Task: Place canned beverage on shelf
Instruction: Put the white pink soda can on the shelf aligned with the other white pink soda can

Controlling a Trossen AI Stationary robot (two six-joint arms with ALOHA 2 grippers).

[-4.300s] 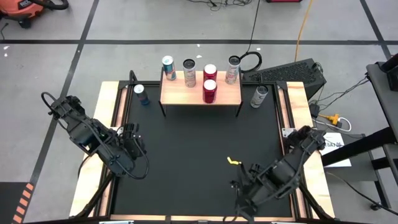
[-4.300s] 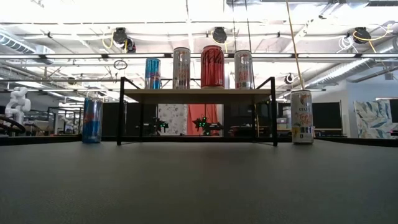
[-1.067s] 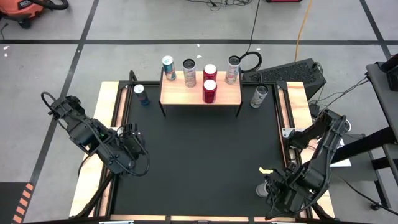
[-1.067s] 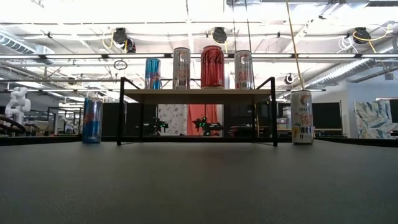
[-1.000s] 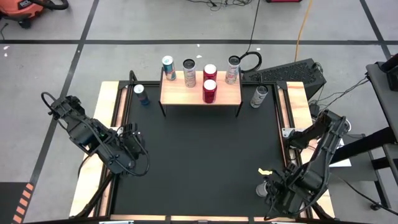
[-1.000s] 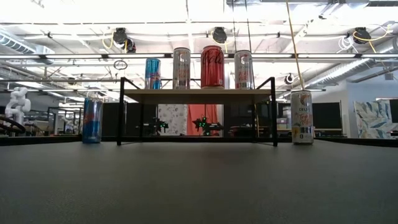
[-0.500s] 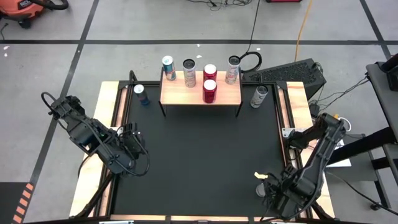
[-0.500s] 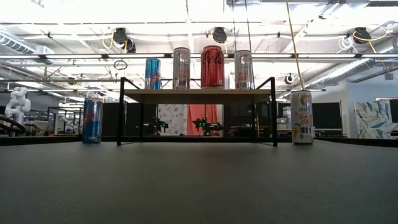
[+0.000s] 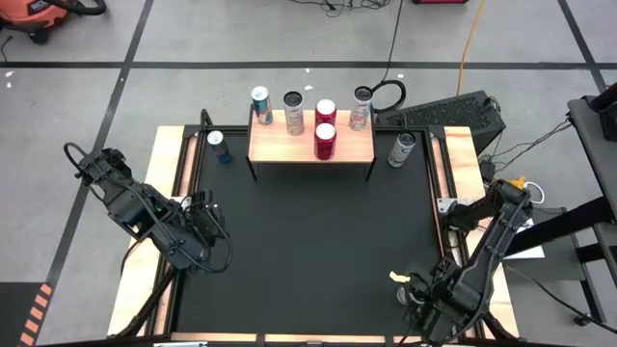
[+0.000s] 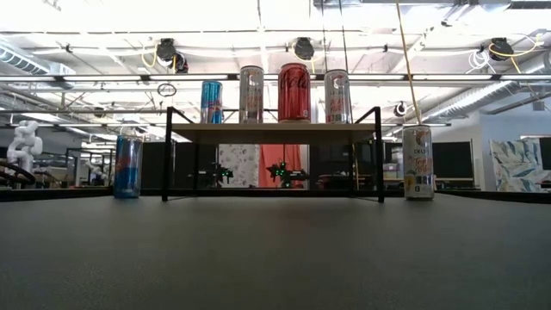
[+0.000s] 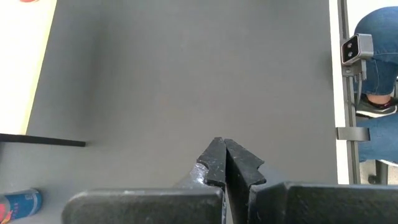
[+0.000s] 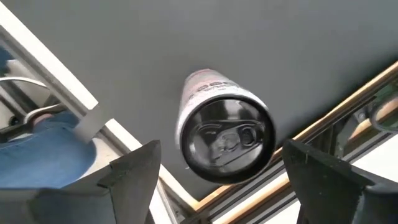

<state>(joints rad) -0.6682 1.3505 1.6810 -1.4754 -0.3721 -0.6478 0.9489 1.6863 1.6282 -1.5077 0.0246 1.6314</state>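
While the left end effector (image 11: 225,163) rests pressed together, the right end effector (image 12: 217,180) hangs spread above a can (image 12: 225,127)

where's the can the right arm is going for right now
In the high view it stands at the table's near right corner, under the right gripper. The right wrist view shows the can upright between the open jaws, close to the table's wooden edge strip.

Both arms are dark, nearly black, built of chunky jointed segments with thin black cables looping alongside. The left arm (image 9: 145,207) carries a coil of cable near its wrist. The right arm (image 9: 487,246) bears a small yellow tag by its tip. The fingers (image 11: 239,163) are matte black, tapering wedges.
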